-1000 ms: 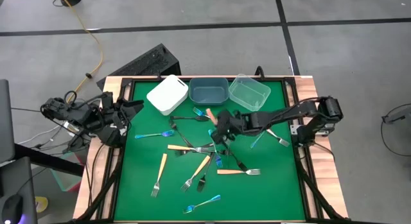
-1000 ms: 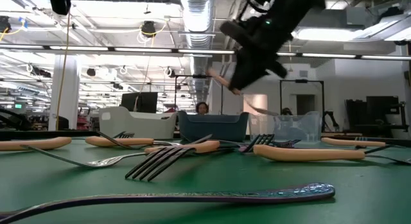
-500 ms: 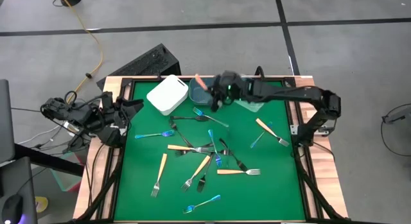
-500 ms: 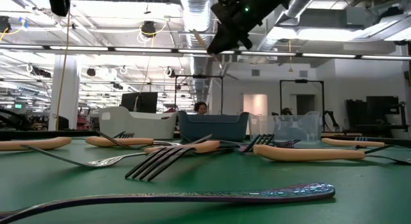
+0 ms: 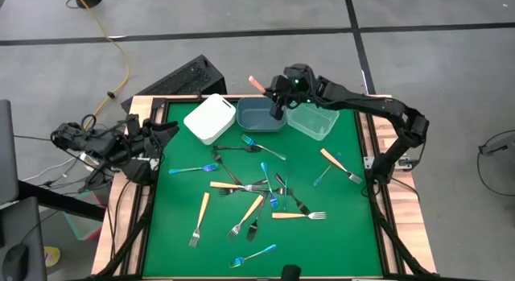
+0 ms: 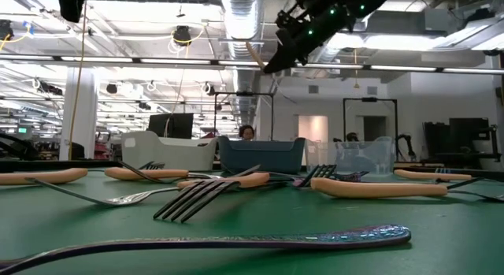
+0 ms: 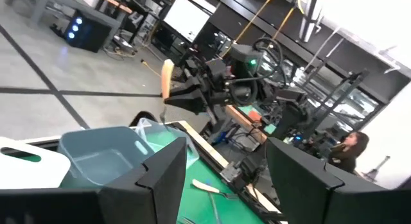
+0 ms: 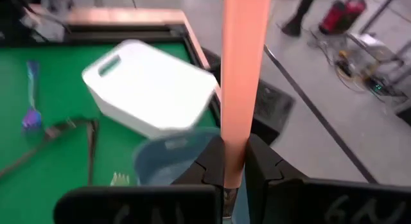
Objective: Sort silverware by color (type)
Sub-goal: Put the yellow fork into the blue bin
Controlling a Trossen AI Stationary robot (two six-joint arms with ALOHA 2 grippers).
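Because the right fingers (image 5: 276,94) pinch only the middle of the orange-handled utensil (image 5: 257,84), held upright above the grey-blue bin (image 5: 261,115) at 12 o'clock on the counter (image 5: 338,233), it may pivot and drop outside; the left fingers (image 5: 158,141) wait spread at 9 o'clock.

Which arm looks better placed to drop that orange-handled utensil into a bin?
The right arm. Its gripper is already shut on the orange-handled utensil and sits above the grey-blue bin. The left gripper waits open at the table's left edge, holding nothing.
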